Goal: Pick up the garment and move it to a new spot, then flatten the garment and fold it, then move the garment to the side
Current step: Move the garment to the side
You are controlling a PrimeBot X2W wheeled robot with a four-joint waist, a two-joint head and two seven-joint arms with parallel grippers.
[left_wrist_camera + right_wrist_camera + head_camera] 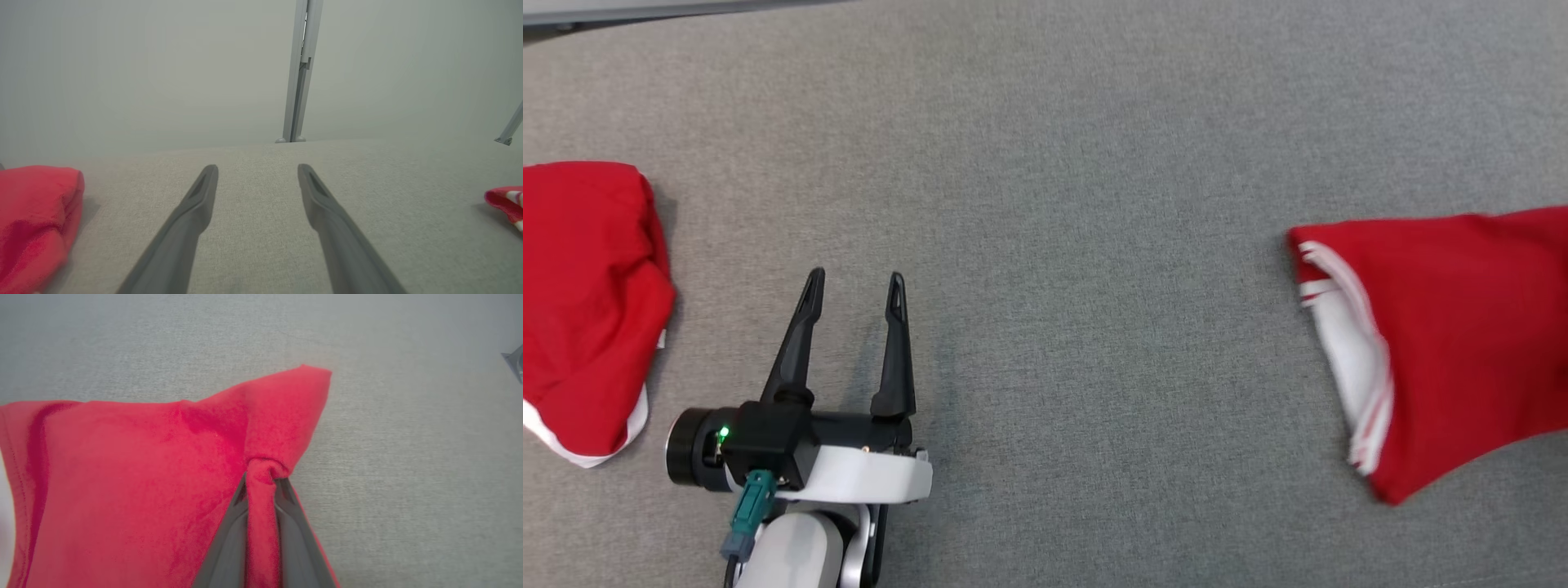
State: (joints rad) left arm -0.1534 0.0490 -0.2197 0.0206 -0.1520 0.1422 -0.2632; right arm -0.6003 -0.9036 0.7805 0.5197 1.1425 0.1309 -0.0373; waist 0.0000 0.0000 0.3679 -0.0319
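A red garment with white striped trim (1462,327) hangs lifted at the right of the head view, its edge running off the frame. In the right wrist view my right gripper (263,477) is shut on a pinched fold of that red garment (143,477), which spreads to the left over the grey surface. My left gripper (854,282) stands open at the lower left of the head view, fingers pointing up, nothing between them. The left wrist view shows its two fingers (200,200) apart above bare cloth.
A second red garment (588,302), folded with a white hem, lies at the far left, also visible in the left wrist view (36,220). The grey fabric table top (1054,204) stretches between the two. A grey post (300,69) stands beyond the far edge.
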